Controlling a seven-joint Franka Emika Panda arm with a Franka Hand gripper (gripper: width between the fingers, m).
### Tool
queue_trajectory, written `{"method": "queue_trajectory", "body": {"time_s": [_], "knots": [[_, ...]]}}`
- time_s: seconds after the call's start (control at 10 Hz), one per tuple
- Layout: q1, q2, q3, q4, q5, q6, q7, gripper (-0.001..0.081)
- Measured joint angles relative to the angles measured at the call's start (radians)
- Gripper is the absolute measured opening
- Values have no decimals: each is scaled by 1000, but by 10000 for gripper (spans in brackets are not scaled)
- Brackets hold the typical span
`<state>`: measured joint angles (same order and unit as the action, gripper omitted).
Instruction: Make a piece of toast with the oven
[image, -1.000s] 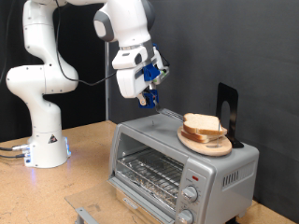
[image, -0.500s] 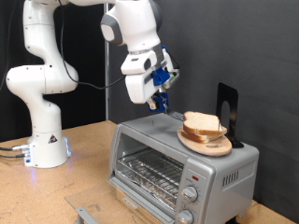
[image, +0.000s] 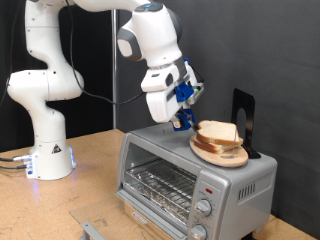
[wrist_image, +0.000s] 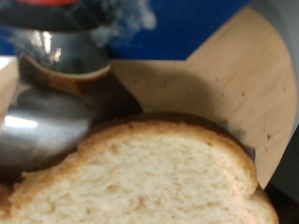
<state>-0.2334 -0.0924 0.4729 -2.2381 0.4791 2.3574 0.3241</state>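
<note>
The silver oven (image: 165, 150) stands on the wooden table with its glass door open and the wire rack (image: 160, 185) showing inside. On its top sits a round wooden plate (image: 232, 158) with bread slices (image: 218, 132) stacked together. A piece of toast lying on its own is out of view. My gripper (image: 183, 120) hangs just above the oven top, close beside the stack on the exterior view's left. The wrist view is filled by the top bread slice (wrist_image: 149, 177) and the wooden plate (wrist_image: 234, 84) behind it.
Two round knobs (image: 204, 208) and a red light (image: 208, 188) sit on the oven's front right. A black upright stand (image: 243, 120) rises behind the plate. The arm's white base (image: 45, 150) stands at the left. The open oven door's metal handle shows in front.
The gripper has travelled to the exterior view's right and downward, from above the oven's back left corner to right beside the bread stack. The bread and oven have not moved.
</note>
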Motion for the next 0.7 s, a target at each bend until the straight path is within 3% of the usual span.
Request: {"method": "queue_trajectory", "body": {"time_s": [0.4, 0.7], "knots": [[3, 2, 3, -23, 102, 43, -112, 466], [1, -50, -12, -60, 194, 32, -188, 466]]}}
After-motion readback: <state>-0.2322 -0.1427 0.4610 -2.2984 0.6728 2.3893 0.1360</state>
